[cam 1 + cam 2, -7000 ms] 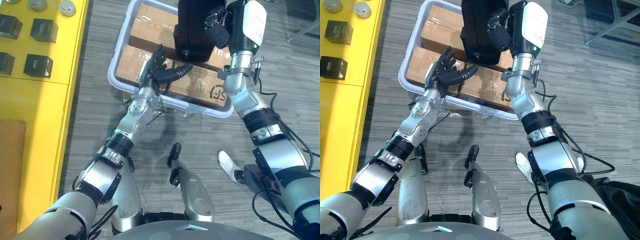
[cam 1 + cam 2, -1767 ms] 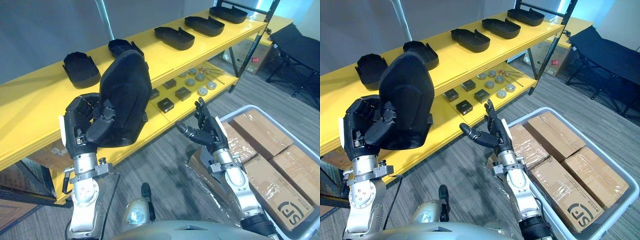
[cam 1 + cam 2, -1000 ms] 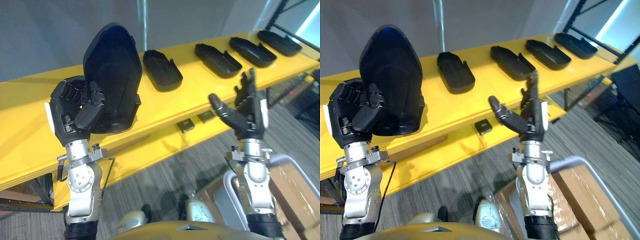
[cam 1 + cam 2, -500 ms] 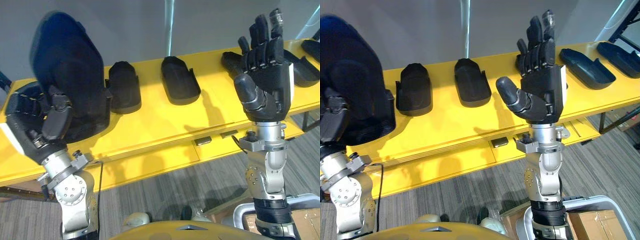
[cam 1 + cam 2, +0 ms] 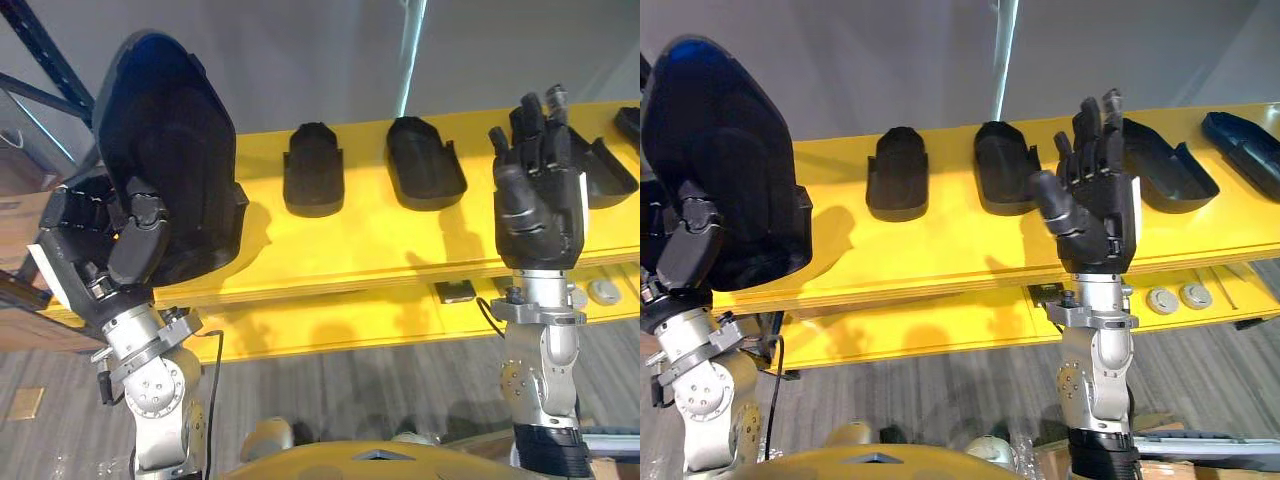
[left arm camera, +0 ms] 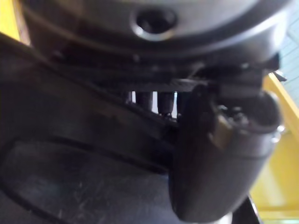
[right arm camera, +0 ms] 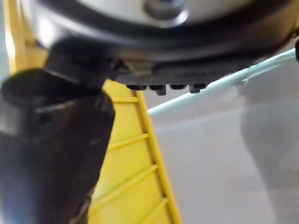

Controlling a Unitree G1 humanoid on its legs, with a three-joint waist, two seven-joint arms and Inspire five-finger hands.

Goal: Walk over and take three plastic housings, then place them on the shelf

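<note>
One black housing (image 5: 165, 160) is in your left hand (image 5: 100, 250), whose fingers and thumb are curled round its lower end, so it stands upright over the left end of the yellow shelf (image 5: 350, 245) and does not rest on it; your right hand (image 5: 540, 210) is raised in front of the shelf's middle, fingers straight and spread, holding nothing; several other housings (image 5: 898, 172) lie in a row along the shelf top, apart from one another, with bare board between the nearest of them and the shelf's left end; you look to be at the placing step; next, I judge, you need to tip the held part flat, lower it onto that bare stretch in line with the row, and only then loosen the fingers; keep the right hand off the row so it knocks nothing from the shelf.
</note>
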